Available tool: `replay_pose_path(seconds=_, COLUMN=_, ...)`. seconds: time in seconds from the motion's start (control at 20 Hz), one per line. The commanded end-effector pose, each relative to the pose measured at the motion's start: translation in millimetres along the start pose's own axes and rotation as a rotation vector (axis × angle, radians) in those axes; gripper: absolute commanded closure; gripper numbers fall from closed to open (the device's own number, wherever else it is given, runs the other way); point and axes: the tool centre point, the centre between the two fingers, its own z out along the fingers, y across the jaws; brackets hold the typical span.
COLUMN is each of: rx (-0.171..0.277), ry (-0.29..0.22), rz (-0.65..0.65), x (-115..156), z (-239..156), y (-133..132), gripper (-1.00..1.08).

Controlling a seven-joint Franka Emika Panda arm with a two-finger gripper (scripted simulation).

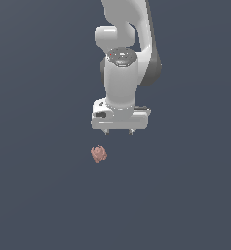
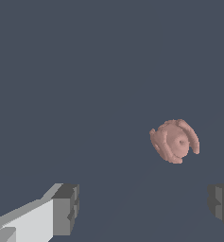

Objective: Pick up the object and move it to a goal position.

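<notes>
Exterior view: arm (image 1: 121,73) upright, jaws pointing down, spread wide and empty, near the blob (image 1: 98,154).

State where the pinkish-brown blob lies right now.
In the exterior view the blob lies on the dark floor, just below the open gripper and slightly toward that view's left, untouched.

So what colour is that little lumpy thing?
The object is pinkish-brown, salmon-like; the wrist view shows it best.

No writing, label, brand mark, number or sign can be read anywhere in either the exterior or wrist view.
</notes>
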Motion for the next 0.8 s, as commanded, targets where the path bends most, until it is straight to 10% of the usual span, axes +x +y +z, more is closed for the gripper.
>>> replay_pose_path(seconds=0.0, rx=0.000, ry=0.000, rz=0.000, x=0.0, z=0.0, y=0.0, gripper=-0.92)
replay_pose_path(seconds=0.75, rx=-0.026, ry=0.040, rz=0.014, x=10.0, z=-20.0, y=18.3, gripper=-0.92)
